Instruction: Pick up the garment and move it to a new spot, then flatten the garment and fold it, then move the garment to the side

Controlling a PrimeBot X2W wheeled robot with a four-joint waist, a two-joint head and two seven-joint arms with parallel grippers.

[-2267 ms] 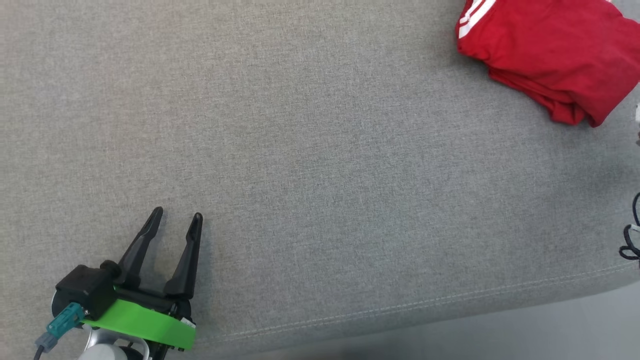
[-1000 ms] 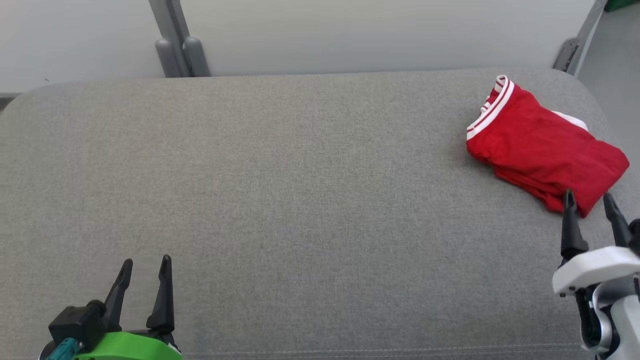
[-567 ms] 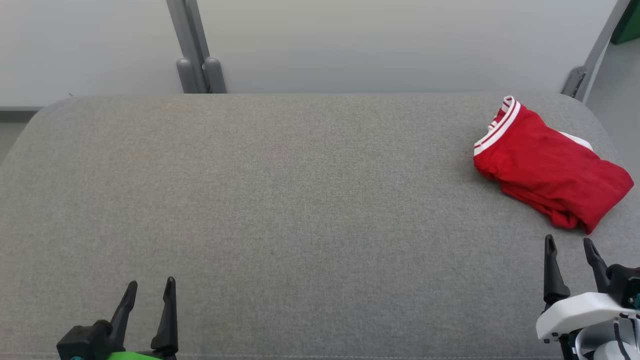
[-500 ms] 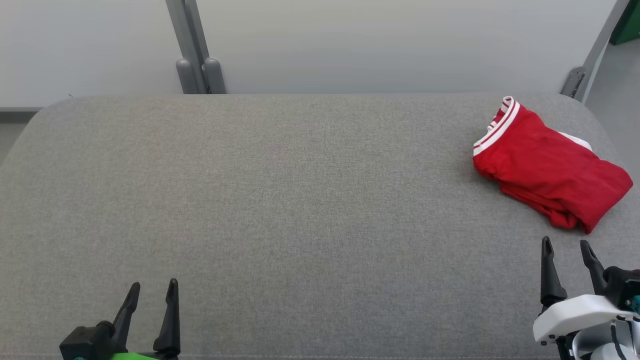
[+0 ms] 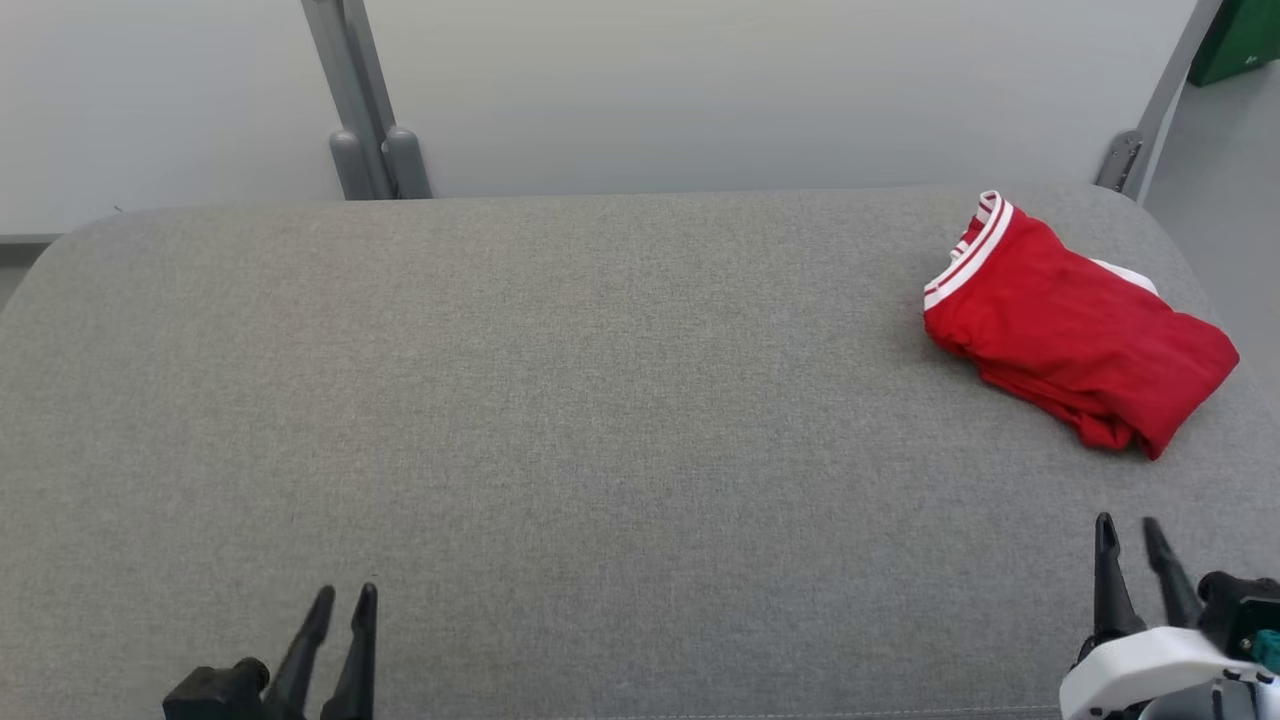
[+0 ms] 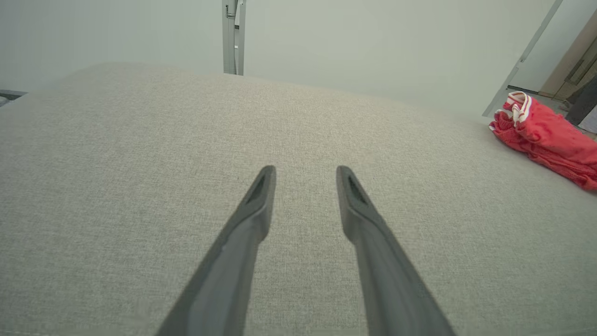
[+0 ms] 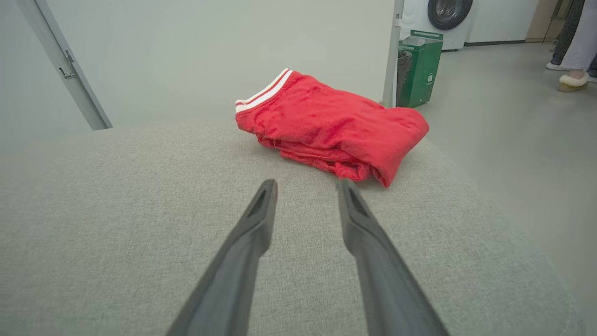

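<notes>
Folded red white-banded garment (image 5: 1075,345) at 2 o'clock on grey fabric tabletop (image 5: 600,400). Both parted, empty: left claw (image 5: 347,592) at 7, right claw (image 5: 1127,522) at 5.

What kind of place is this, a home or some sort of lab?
Probably a laundry-handling test room, not a home: a grey padded table carrying one folded red garment, pale partition panels behind it, and a washing machine near a green bin.

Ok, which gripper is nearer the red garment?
Right. The right gripper is just short of the red garment, not touching; the left gripper is far across the cushion.
</notes>
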